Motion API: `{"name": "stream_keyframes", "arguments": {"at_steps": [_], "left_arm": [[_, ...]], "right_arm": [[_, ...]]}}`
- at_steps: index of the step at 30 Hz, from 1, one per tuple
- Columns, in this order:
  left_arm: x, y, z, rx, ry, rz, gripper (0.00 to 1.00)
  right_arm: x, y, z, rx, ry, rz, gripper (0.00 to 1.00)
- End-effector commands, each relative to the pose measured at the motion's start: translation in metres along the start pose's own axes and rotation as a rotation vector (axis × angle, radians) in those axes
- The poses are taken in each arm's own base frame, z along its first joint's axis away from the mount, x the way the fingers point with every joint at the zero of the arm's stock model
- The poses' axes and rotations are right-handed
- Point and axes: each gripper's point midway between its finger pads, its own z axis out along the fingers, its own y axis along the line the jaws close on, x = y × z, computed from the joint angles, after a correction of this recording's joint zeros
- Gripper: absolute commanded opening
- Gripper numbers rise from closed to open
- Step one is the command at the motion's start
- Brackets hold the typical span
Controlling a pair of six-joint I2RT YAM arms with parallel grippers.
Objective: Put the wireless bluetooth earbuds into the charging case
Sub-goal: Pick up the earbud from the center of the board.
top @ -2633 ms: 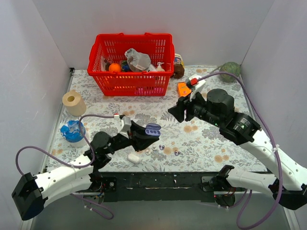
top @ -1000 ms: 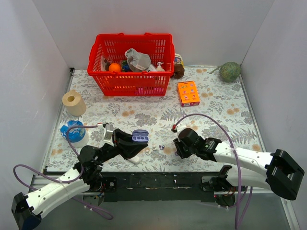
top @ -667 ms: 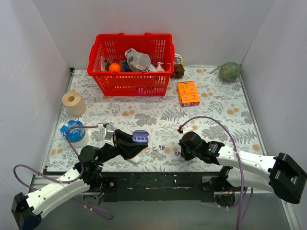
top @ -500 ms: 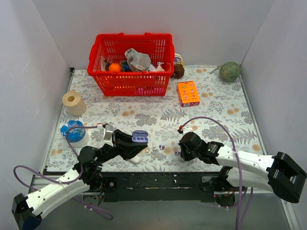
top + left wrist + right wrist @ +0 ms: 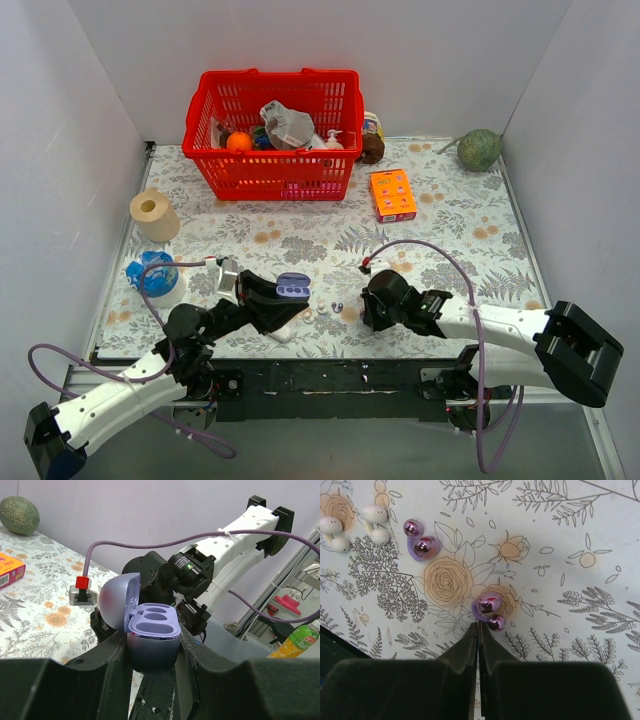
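Observation:
The charging case (image 5: pixel 152 635) is a lavender clamshell with its lid up and both purple sockets empty; my left gripper (image 5: pixel 152 650) is shut on its base and holds it above the table (image 5: pixel 292 286). In the right wrist view one glossy purple earbud (image 5: pixel 489 602) lies at the tips of my right gripper (image 5: pixel 479 622), whose jaws are pressed together on the bud's thin lavender rim. The other earbud (image 5: pixel 422 545) lies free on the cloth up and to the left (image 5: pixel 337 306). From above, my right gripper (image 5: pixel 368 310) hides the first bud.
White earbuds (image 5: pixel 372 515) lie near the second purple bud, and a white oval lump (image 5: pixel 280 328) sits under the left arm. Farther back are a red basket (image 5: pixel 270 135), an orange box (image 5: pixel 393 194), a tape roll (image 5: pixel 153 214), a blue object (image 5: pixel 152 273) and a melon (image 5: pixel 480 150).
My right gripper closed its jaws at the earbud and its arm shifted slightly left. The left arm with the open case stayed still.

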Motion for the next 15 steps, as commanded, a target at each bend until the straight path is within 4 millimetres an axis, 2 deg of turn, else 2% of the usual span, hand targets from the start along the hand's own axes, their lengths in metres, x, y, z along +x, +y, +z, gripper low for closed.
{"name": "stream_keyframes", "arguments": {"at_steps": [1,4,6,9,10,13,15], "left_arm": [[0.006,0.003,-0.001,0.0,0.012,-0.01,0.0],[0.007,0.002,-0.001,0.003,0.017,-0.01,0.0],[0.006,0.002,0.0,0.004,0.017,-0.009,0.0],[0.007,0.002,0.0,0.006,0.021,-0.007,0.0],[0.007,0.002,0.0,0.009,0.019,-0.006,0.0],[0.008,0.002,0.0,0.012,0.017,-0.009,0.0],[0.009,0.002,0.0,0.01,0.017,-0.01,0.0]], "right_arm": [[-0.007,0.007,0.007,-0.008,0.007,-0.024,0.06],[-0.015,0.008,0.006,0.003,-0.001,-0.038,0.06],[-0.022,0.011,-0.002,-0.016,-0.027,-0.051,0.07],[-0.03,0.016,-0.014,-0.046,-0.063,-0.091,0.23],[-0.03,0.016,-0.016,-0.049,-0.069,-0.097,0.33],[-0.038,0.018,-0.022,-0.059,-0.098,-0.118,0.43],[-0.042,0.02,-0.021,-0.057,-0.104,-0.122,0.46]]}}
